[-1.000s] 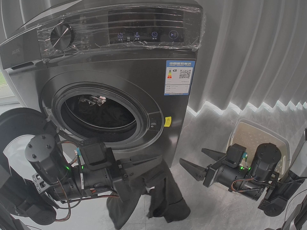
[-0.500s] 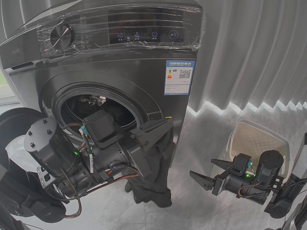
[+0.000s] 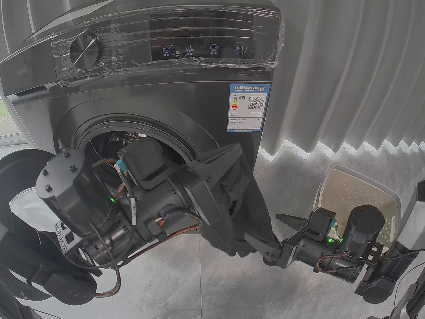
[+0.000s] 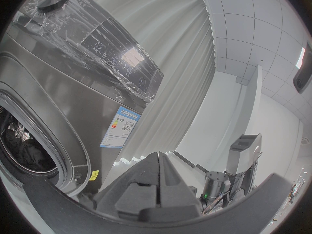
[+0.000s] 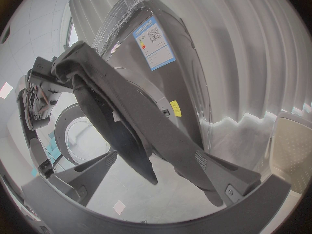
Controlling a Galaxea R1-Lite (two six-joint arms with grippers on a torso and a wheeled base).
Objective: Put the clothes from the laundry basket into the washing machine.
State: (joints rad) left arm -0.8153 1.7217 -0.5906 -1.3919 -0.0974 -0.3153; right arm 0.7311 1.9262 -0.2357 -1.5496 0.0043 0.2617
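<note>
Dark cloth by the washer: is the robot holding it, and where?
Yes. The left gripper pinches the dark cloth by its bunched top end; the rest hangs.

pale pleated curtain point(image 3: 354, 67) meets a grey marbled floor point(image 3: 177, 280).

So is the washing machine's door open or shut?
Open. The washing machine door is swung out on the robot's left, and dark clothes show inside.
</note>
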